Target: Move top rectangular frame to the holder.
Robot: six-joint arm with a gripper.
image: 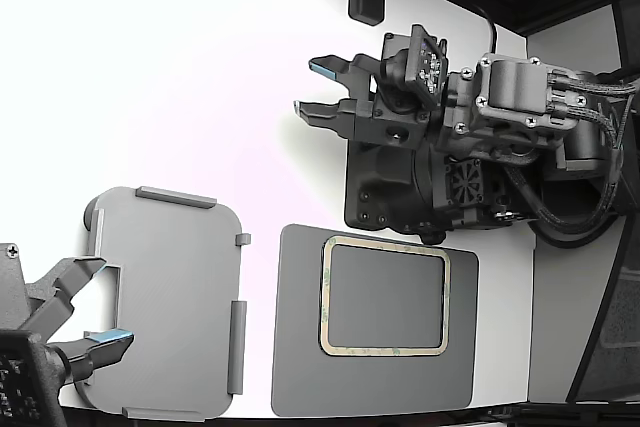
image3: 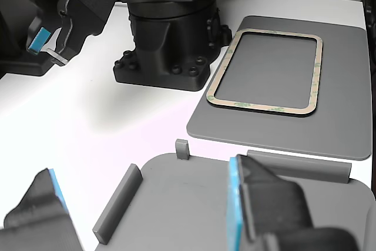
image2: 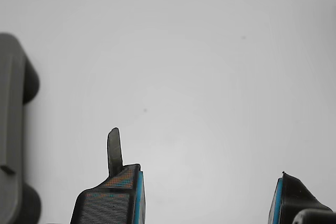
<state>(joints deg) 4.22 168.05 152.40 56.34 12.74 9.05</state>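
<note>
The top rectangular frame is a thin cream-tan ring lying flat on a dark grey mat. The holder, a light grey plate with raised edge tabs, lies to the mat's left in the exterior view. My gripper hangs over bare white table beyond both. It is open, blue-padded fingers wide apart with nothing between them. It touches neither frame nor holder.
A second arm's gripper stands open over the holder's near-left edge, its fingers large in the other view. My arm's black base stands just behind the mat. A grey piece shows at the wrist view's edge.
</note>
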